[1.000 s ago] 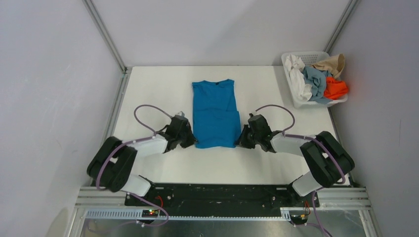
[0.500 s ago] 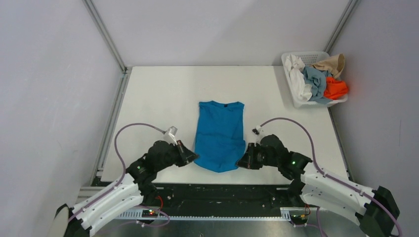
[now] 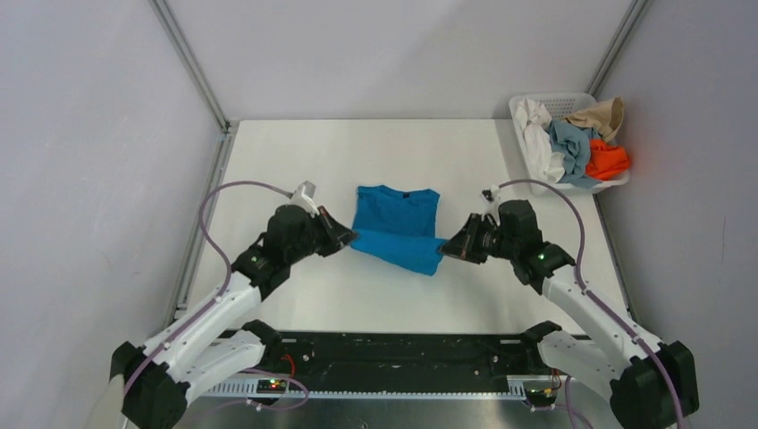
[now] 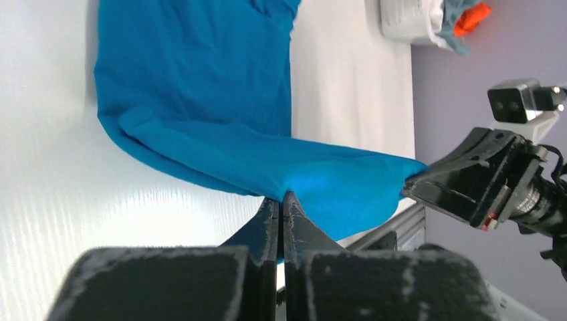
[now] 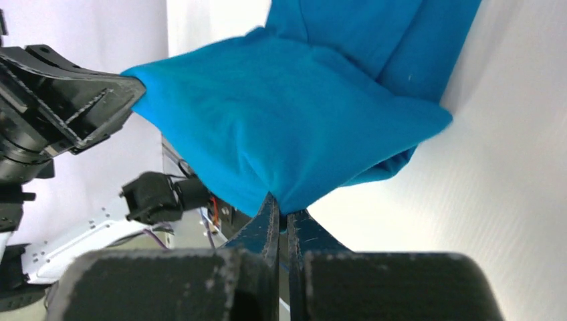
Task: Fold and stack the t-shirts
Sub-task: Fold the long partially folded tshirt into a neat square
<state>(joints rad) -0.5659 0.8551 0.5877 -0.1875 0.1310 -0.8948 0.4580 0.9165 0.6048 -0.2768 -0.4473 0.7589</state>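
The vivid blue t-shirt (image 3: 397, 221) lies mid-table, its collar end flat and its near hem lifted and doubled back over it. My left gripper (image 3: 348, 238) is shut on the hem's left corner (image 4: 294, 184). My right gripper (image 3: 446, 249) is shut on the hem's right corner (image 5: 287, 200). The hem hangs stretched between the two grippers above the table. White, grey-blue, tan and orange t-shirts (image 3: 572, 143) are heaped at the far right.
A white lattice basket (image 3: 529, 175) holds the heaped shirts at the table's far right edge, also seen in the left wrist view (image 4: 401, 20). Metal frame posts and grey walls enclose the white table (image 3: 286, 161).
Both grippers first pulled the shirt toward the near edge, then raised its near hem and carried it back toward the collar, folding the shirt roughly in half.
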